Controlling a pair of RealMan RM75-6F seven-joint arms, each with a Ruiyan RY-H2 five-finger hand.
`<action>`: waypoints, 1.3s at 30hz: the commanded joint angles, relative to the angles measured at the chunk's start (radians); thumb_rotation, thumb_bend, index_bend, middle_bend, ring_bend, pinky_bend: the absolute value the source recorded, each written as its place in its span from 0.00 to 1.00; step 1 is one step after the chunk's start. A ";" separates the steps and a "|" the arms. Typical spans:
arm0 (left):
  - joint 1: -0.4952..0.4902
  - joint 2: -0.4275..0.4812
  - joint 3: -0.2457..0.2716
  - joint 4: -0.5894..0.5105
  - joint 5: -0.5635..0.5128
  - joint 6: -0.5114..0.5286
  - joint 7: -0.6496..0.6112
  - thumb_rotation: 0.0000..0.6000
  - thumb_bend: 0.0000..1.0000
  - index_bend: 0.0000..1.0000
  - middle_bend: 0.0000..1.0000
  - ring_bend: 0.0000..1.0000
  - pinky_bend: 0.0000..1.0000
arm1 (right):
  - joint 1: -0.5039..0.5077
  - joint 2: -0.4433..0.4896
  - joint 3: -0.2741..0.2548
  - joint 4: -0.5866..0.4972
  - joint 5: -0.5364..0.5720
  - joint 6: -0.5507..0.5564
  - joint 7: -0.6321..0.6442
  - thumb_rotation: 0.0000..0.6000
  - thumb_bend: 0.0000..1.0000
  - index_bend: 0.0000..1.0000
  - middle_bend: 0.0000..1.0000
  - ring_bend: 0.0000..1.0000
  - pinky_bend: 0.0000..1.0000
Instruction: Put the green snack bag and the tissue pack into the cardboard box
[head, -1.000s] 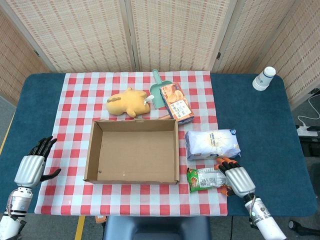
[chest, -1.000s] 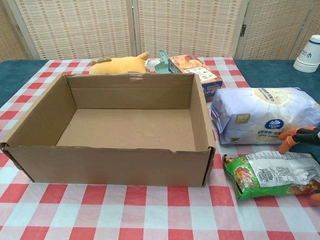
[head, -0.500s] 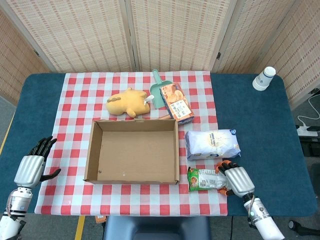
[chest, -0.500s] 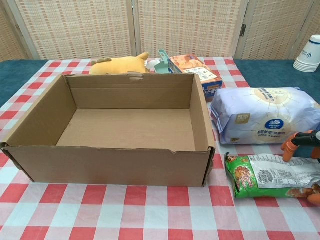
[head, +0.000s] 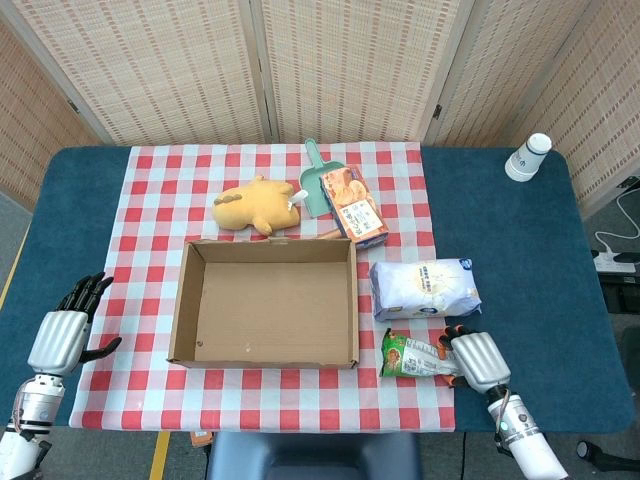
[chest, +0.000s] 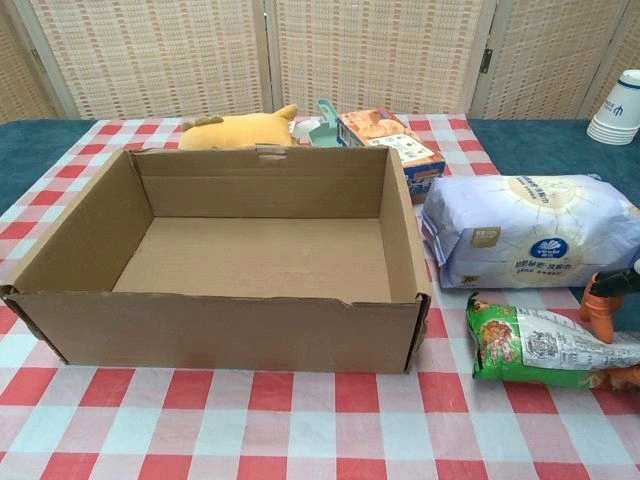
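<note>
Your right hand (head: 477, 360) has its fingers closed on the right end of the green snack bag (head: 413, 356), which lies on the checked cloth (head: 150, 200) just right of the cardboard box (head: 266, 301). The tissue pack (head: 425, 288) lies just behind it, untouched. Your left hand (head: 62, 335) holds nothing, fingers spread, well left of the box.

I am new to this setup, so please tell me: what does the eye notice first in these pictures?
The big empty cardboard box sits open mid-table on the checked cloth. Right of it, the right robot hand grips the green snack bag, with the tissue pack just behind. A yellow plush toy lies beyond the box.
</note>
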 joint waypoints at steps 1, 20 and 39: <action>0.000 0.000 0.000 0.000 0.000 0.000 0.000 1.00 0.19 0.08 0.01 0.00 0.21 | -0.003 -0.003 0.002 0.003 -0.006 0.013 -0.002 1.00 0.31 0.65 0.42 0.38 0.58; 0.002 0.002 -0.001 -0.004 0.004 0.008 0.004 1.00 0.19 0.08 0.01 0.00 0.21 | -0.016 0.046 -0.004 -0.081 -0.063 0.085 -0.033 1.00 0.37 0.69 0.44 0.42 0.62; -0.001 0.002 0.002 -0.006 0.002 -0.001 0.005 1.00 0.19 0.08 0.01 0.00 0.21 | 0.015 0.311 0.115 -0.516 -0.184 0.223 -0.320 1.00 0.37 0.70 0.46 0.43 0.63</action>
